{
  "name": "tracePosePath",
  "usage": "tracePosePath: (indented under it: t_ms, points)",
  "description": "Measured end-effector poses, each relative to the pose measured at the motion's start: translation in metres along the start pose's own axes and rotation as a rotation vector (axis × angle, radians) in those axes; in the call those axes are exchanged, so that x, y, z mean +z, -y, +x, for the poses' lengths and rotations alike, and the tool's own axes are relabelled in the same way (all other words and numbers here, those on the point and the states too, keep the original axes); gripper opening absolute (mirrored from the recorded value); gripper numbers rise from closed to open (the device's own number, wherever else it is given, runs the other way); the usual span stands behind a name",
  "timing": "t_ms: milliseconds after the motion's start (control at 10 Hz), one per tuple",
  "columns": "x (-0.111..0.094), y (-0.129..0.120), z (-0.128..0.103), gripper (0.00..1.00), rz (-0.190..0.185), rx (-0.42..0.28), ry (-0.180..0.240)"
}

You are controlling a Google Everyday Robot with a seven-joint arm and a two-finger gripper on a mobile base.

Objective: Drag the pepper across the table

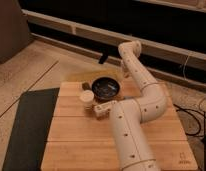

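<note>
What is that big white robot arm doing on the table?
The robot's white arm bends over the wooden table, and its gripper is raised near the back edge, away from a small white cup. Just in front of the gripper is a dark bowl. A dark grey mat lies along the table's left side. Its job is dragging a pepper across the table, but no pepper can be made out here.

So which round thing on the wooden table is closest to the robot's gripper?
The dark round bowl is closest; it sits just in front of the gripper. The small white round cup sits farther away on the light-brown wooden plank table.
</note>
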Motion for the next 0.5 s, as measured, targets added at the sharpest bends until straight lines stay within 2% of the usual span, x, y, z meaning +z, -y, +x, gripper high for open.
tracePosePath:
  t_ms: [100, 200, 300, 400, 500]
  points:
    - [0.0, 0.002, 0.001, 0.0, 0.007, -0.001, -0.002]
    - [0.0, 0.008, -0.003, 0.0, 0.038, -0.007, 0.007]
    - [-0.003, 0.015, -0.015, 0.0, 0.073, -0.019, 0.048]
    - [-0.006, 0.015, -0.029, 0.0, 0.084, -0.05, 0.095]
    - [-0.006, 0.007, -0.045, 0.0, 0.075, -0.105, 0.15]
